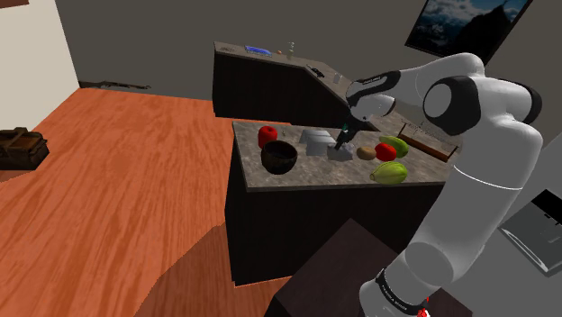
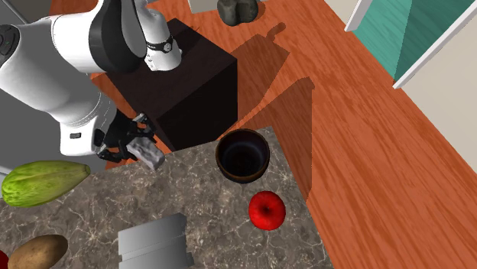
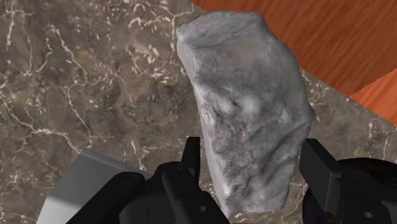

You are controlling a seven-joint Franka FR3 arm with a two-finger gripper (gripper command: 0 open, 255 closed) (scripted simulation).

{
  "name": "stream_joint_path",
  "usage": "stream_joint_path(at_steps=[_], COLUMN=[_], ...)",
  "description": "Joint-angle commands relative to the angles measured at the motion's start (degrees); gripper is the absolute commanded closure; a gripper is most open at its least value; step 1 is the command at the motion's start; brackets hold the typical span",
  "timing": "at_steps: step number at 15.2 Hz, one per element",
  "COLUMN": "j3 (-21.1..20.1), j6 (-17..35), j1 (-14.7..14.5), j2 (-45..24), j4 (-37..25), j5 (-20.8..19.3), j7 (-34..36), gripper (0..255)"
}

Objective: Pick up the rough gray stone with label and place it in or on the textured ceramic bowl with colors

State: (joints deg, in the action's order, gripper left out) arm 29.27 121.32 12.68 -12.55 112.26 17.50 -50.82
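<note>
Clasping rough grey stone (image 3: 245, 95) in black two-finger gripper (image 3: 251, 172), over veined brown marble counter (image 2: 229, 222). Grasp seemingly made; next: lifting clear, carrying to shoulder view's left, releasing over dark round bowl (image 1: 279, 167).

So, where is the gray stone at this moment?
In the second exterior view the stone is clasped in the pincer over the counter near its edge. It is to the left of the dark bowl.

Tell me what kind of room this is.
Likely a home kitchen: a veined stone counter holding an apple, a potato and a bowl, a second counter behind it, and wood flooring.
</note>
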Motion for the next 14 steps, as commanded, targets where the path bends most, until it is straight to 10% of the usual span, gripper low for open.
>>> stream_joint_path(at_steps=[1, 14], j3=[0.1, -0.3], j6=[-1.4, -8.5], j1=[-0.1, -2.0], j2=[0.6, 3.8], j4=[-0.9, -6.1], j5=[-0.6, -3.3], j7=[0.6, 5.8], gripper=[255, 255])
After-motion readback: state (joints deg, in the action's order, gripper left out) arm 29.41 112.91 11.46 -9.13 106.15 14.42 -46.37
